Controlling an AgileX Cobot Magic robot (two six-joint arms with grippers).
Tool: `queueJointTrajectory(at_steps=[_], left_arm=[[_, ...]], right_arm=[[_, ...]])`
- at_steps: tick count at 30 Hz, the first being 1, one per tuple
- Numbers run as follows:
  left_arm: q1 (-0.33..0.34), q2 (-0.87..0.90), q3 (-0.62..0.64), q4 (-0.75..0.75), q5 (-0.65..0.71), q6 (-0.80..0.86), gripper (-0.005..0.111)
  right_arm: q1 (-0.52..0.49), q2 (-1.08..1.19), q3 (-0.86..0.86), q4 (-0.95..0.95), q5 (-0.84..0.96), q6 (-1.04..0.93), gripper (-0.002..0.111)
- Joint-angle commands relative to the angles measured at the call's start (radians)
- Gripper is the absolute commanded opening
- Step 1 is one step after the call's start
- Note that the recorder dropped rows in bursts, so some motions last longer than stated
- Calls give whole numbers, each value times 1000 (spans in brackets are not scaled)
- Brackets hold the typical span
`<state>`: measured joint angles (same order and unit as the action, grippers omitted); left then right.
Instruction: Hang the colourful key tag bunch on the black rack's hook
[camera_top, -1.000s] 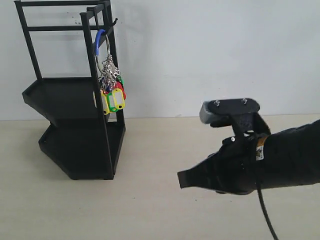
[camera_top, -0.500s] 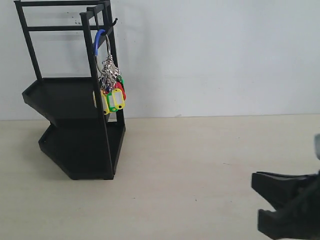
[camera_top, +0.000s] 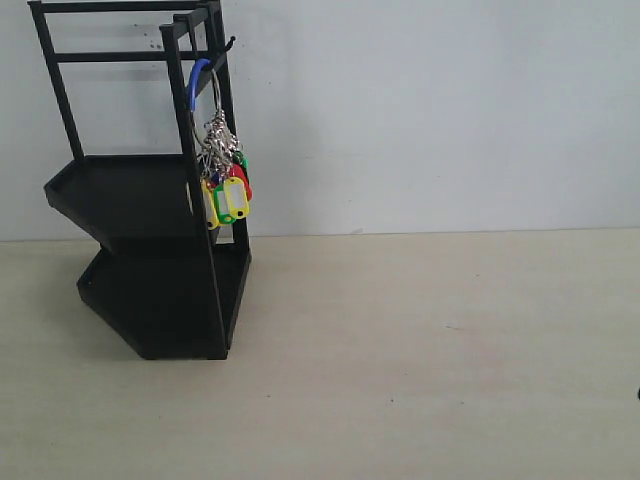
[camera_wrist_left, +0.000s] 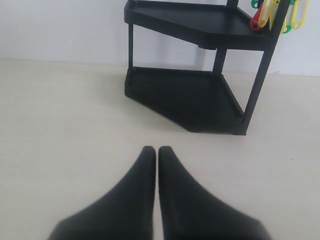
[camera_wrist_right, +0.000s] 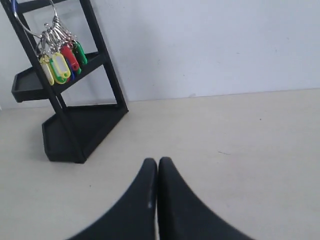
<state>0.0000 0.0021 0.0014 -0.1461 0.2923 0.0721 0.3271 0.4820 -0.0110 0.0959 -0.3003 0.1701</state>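
The colourful key tag bunch hangs by its blue-sleeved loop from the hook on the top frame of the black rack. The tags also show in the right wrist view, and a few of them in the left wrist view. My left gripper is shut and empty, well above the table, facing the rack. My right gripper is shut and empty too, well away from the rack. Neither gripper appears in the exterior view.
The rack stands at the back left of a pale table, against a white wall. A dark sliver shows at the exterior view's right edge.
The right arm has pulled back out of the exterior view to the lower right. The key tag bunch stays hanging on the hook.
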Motion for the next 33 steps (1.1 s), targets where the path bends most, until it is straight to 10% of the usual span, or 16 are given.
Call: queueJointTrajectory(at_steps=[1, 16, 33], left_arm=[[-1, -2, -1, 5, -8, 3, 4], [-1, -2, -1, 5, -8, 3, 4], [-1, -2, -1, 5, -8, 3, 4]], right_arm=[[-9, -104, 11, -1, 23, -3, 0], [-207, -482, 11, -1, 383, -3, 0], [-207, -482, 11, -123, 476, -15, 0]])
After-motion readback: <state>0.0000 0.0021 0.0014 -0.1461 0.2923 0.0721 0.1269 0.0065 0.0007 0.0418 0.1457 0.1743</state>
